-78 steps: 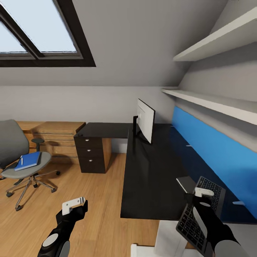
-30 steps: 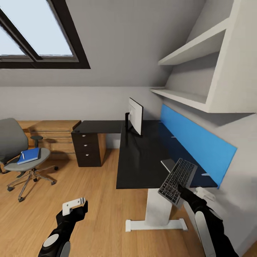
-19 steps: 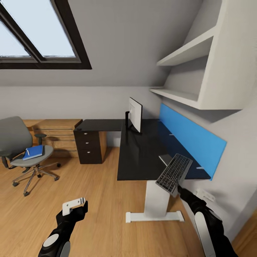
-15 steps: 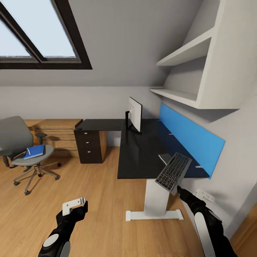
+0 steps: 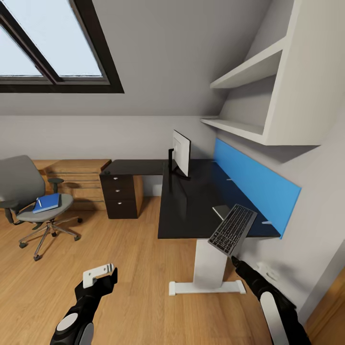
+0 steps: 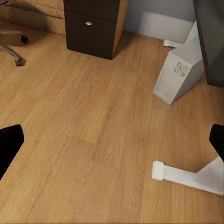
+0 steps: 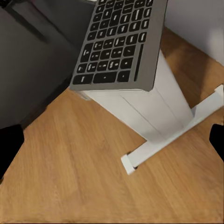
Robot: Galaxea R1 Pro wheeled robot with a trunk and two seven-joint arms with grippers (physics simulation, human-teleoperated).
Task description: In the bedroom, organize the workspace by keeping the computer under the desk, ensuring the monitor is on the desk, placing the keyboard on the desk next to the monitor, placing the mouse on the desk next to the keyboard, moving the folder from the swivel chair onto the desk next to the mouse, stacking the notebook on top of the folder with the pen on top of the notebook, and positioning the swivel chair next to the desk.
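Note:
The grey keyboard (image 5: 232, 229) (image 7: 119, 44) hangs tilted at the near right corner of the black desk (image 5: 191, 201), jutting past the edge above the white leg. My right gripper (image 5: 235, 260) (image 7: 112, 140) is open just below it, not touching it. My left gripper (image 5: 99, 275) (image 6: 112, 140) is open over bare floor. The monitor (image 5: 181, 154) stands at the desk's far end. In the left wrist view the grey computer (image 6: 179, 77) sits on the floor by the desk. The swivel chair (image 5: 26, 189) at far left carries the blue folder (image 5: 47, 202) with a thin white pen (image 5: 40, 203). Mouse and notebook are out of view.
A flat grey thing (image 5: 221, 211) lies on the desk under the keyboard's far end. The black drawer unit (image 5: 120, 196) (image 6: 93, 28) and a wooden dresser (image 5: 76, 179) stand at the back. The desk's white foot (image 5: 207, 287) (image 6: 186, 173) rests on the plank floor. Shelves (image 5: 249, 72) hang at right.
The view has backed away from the desk. My right gripper has let go of the keyboard and dropped lower; the keyboard stays tilted at the desk corner. The left arm has not moved.

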